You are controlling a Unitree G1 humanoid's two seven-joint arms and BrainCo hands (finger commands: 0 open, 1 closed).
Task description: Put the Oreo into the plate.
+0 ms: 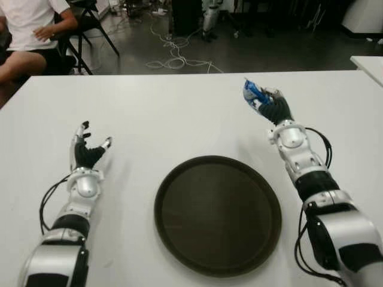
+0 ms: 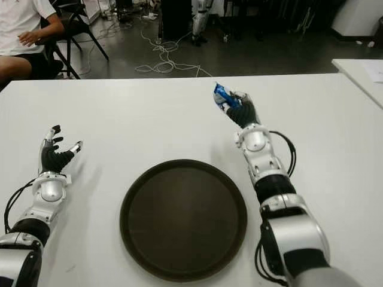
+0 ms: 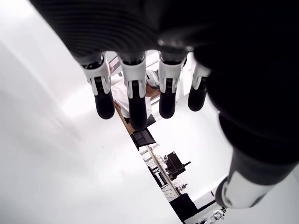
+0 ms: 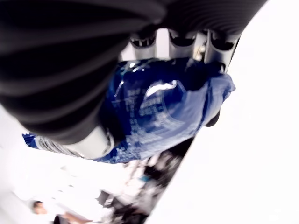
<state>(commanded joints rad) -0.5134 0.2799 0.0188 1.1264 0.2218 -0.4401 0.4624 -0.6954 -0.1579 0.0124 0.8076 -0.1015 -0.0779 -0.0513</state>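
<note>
R hand (image 1: 270, 106) is clamped on the Oreo (image 1: 252, 95), a blue pkt. It shows beyond the plate (image 1: 217, 214) and off to its right, toward the far table edge. In the R wrist view the pkt (image 4: 159, 112) sits crumpled in the palm, w/ fingers (image 4: 180, 44) curled over its top and the thumb pressed vs its near side. One end of the pkt sticks out past the fingers on the side toward the plate's centre line. Neither hand nor pkt touches the table (image 1: 179, 113).

Plate is round, dark brown, w/ a raised rim, nothing in it. It lies flat on the white table, near the robot's edge, roughly between the two forearms. Oreo is well apart from the plate, not over it.

L hand (image 1: 87, 149) shows to the left of the plate, near it but apart, holding nothing. Fingers (image 3: 103, 95) are spread and loosely extended, thumb out to the side. Can't tell if it touches the table.

Beyond the table, far left relative to the plate, a person (image 1: 27, 27) in a white shirt sits on a chair (image 1: 90, 21). Cables (image 1: 173, 57) lie on the dark floor straight behind the plate.
</note>
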